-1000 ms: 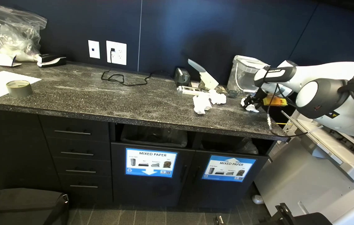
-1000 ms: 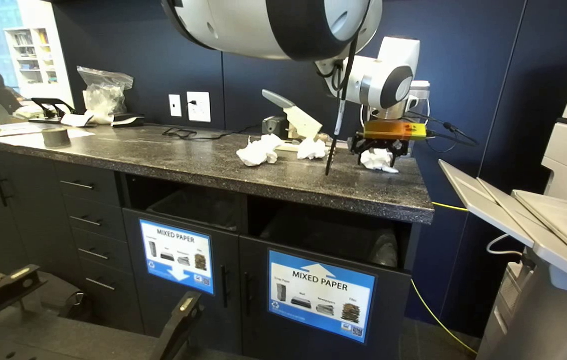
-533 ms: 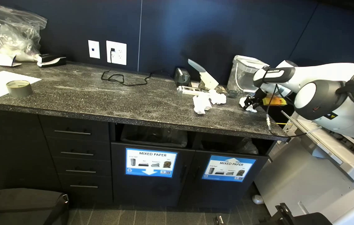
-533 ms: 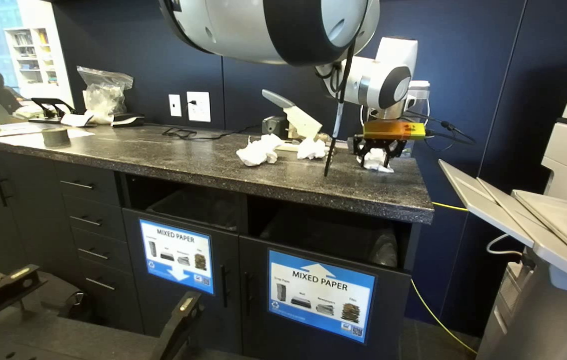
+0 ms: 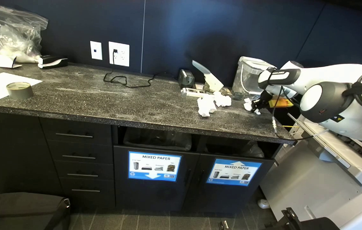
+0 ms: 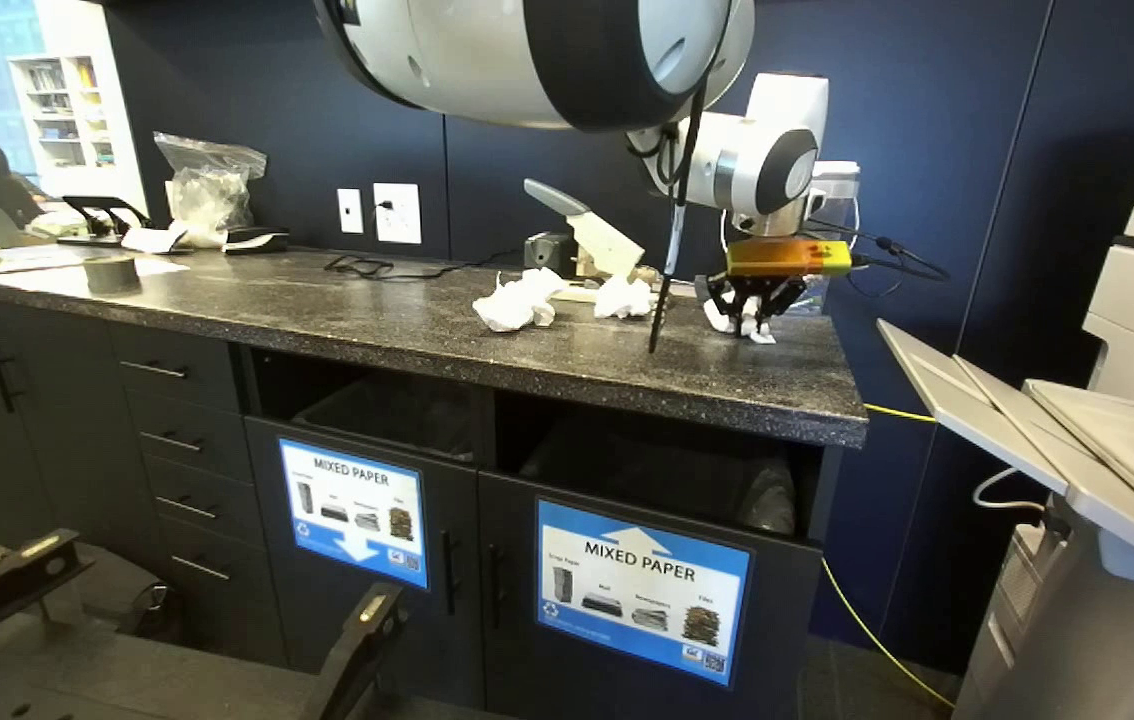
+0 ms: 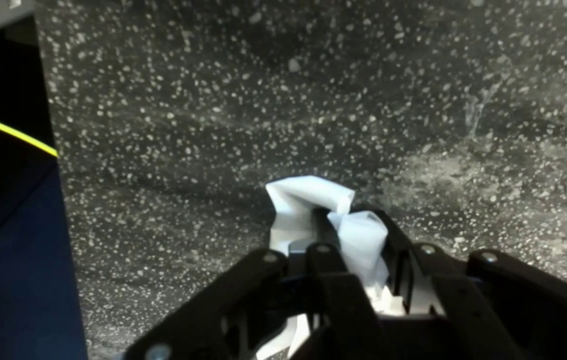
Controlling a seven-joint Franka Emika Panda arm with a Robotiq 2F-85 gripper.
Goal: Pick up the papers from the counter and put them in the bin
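At the right end of the speckled counter (image 6: 377, 312), my gripper (image 6: 749, 325) points down with its fingertips close to the surface. In the wrist view the gripper (image 7: 353, 220) is shut on a crumpled white paper (image 7: 362, 235), which bulges up between the fingers; part of it folds out round the left finger. Two more crumpled papers (image 5: 206, 106) (image 6: 622, 297) lie farther along the counter in both exterior views. Beneath the counter is the bin (image 6: 517, 600), a dark cabinet with two slots and blue-and-white signs. The undersides of my fingertips are hidden.
A paper cutter with its arm raised (image 5: 213, 81) and a black box (image 5: 186, 78) stand behind the loose papers. A translucent bucket (image 5: 248, 76) stands near the wall by my arm. A printer (image 6: 1127, 300) is beyond the counter's right edge. A tape roll (image 5: 19, 90) sits far left.
The jaws have closed round the paper at the counter's right end, squeezing it narrower. My arm has shifted slightly leftward in an exterior view. The other papers have not moved.
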